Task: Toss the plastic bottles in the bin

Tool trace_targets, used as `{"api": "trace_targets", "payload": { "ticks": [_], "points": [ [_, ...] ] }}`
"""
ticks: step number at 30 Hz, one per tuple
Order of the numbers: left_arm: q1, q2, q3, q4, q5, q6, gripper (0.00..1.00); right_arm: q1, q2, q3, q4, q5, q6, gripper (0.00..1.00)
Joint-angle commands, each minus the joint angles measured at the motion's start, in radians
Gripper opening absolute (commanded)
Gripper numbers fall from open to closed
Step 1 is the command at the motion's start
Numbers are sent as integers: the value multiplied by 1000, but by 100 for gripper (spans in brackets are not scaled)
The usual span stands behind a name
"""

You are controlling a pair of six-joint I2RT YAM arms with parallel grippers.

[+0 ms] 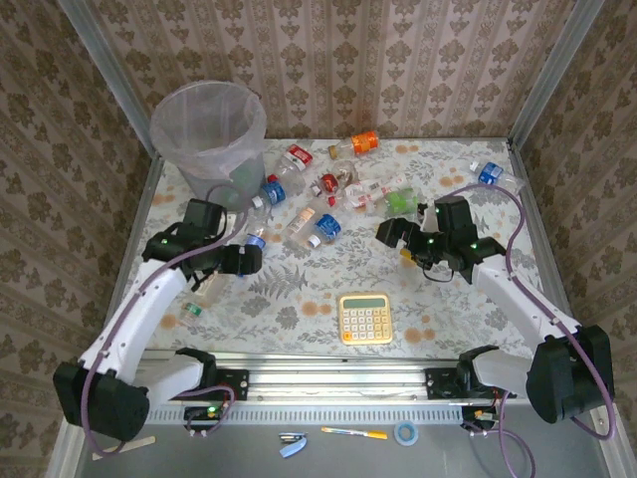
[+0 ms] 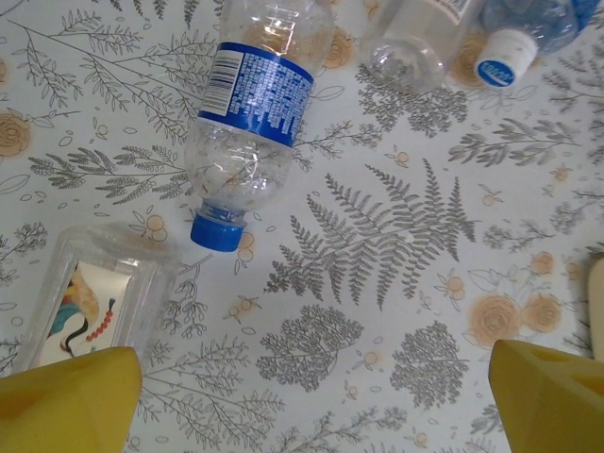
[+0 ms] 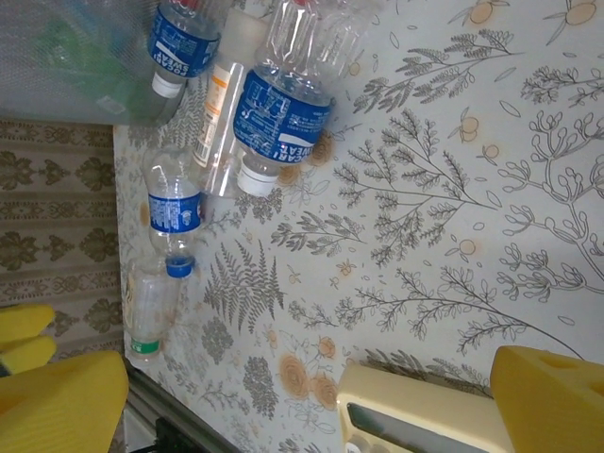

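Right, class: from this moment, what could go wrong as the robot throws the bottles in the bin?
1. The bottles lie packed together beside the bin; closing on one may knock or catch a neighbour.
2. The calculator sits close to the open right gripper and might be grabbed by mistake.

Roughly twelve bottles [image 1: 299,156], one bin [image 1: 194,149], one calculator [image 1: 364,318].
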Motion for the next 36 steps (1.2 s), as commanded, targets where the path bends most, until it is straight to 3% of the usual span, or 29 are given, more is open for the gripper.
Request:
{"api": "trace_targets", "payload": {
  "ticks": [1,11,19,30,36],
  "points": [
    [-3,50,-16,40,-17,34,95,7,-35,-19,-14,-9,-19,100],
    [27,206,-29,145,-27,47,93,8,-60,-54,-3,-28,-24,100],
    [33,312,-39,217,-44,80,92,40,-174,-76,12,-46,-78,100],
    [41,398,-40,319,44,47,91,199,-332,-33,-46,110,-261,100],
    [40,438,-46,344,44,43,87,240,-328,-2,-89,147,-296,100]
  ]
}}
